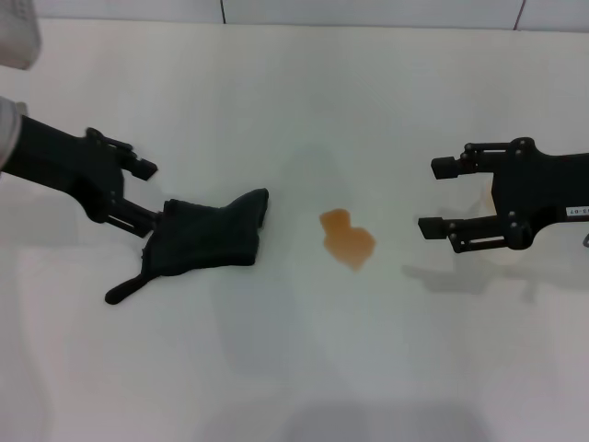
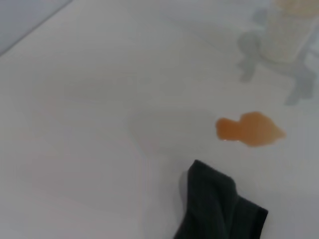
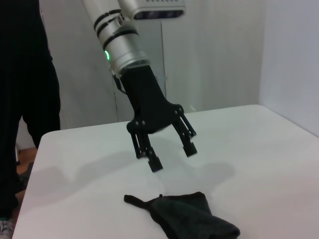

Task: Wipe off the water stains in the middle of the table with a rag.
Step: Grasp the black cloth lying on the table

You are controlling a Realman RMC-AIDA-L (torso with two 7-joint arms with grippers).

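Observation:
The rag point(image 1: 207, 239), dark green-black and crumpled, lies on the white table point(image 1: 294, 368) left of centre. My left gripper point(image 1: 149, 196) hovers open at its left end. The right wrist view shows that left gripper point(image 3: 173, 157) a little above the rag point(image 3: 184, 216), not touching it. The water stains point(image 1: 347, 239) form a small orange-brown blotch in the middle of the table, just right of the rag. In the left wrist view the stains point(image 2: 249, 129) lie beyond a corner of the rag point(image 2: 219, 209). My right gripper point(image 1: 433, 198) is open to the right of the stains, holding nothing.
A pale translucent container point(image 2: 286, 30) stands by the right gripper. A person in dark clothes point(image 3: 25, 99) stands at the table's left end. The table's far edge point(image 1: 276, 23) meets a wall.

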